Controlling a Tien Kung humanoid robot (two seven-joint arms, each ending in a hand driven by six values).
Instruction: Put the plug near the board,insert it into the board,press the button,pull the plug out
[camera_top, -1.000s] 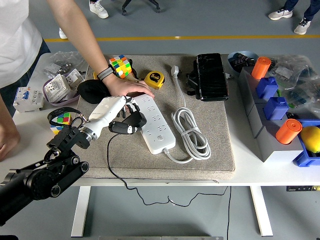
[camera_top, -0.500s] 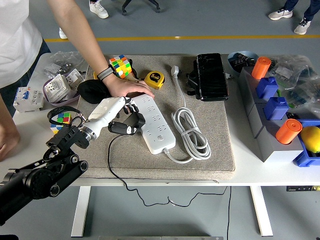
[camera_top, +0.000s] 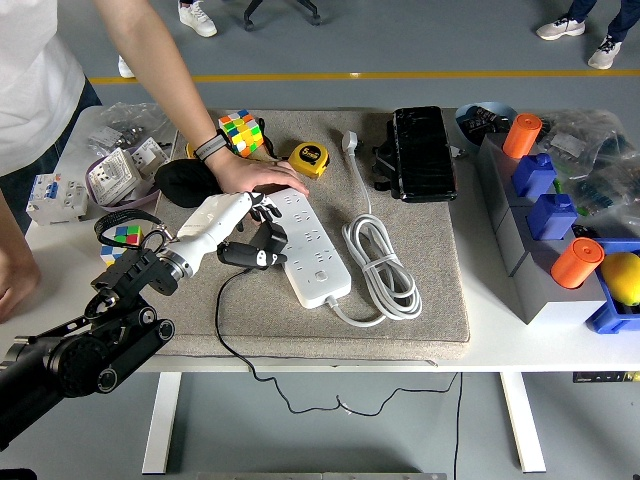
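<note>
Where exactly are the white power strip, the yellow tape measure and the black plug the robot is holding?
Power strip (camera_top: 312, 250), head view, middle of its white top face.
Tape measure (camera_top: 310, 158), head view, its yellow round case.
Black plug (camera_top: 243, 255), head view, its body beside the strip's left edge.

A mat lies on the table, and a power strip lies on the mat, left of centre. Its coiled cable lies just to its right. The robot's left hand is at the strip's left edge, with a plug beside it. A person's hand rests on the strip's far end. Behind that hand sit a puzzle cube and a tape measure. A flat case lies at the mat's far right. Bins stand right of the mat.
</note>
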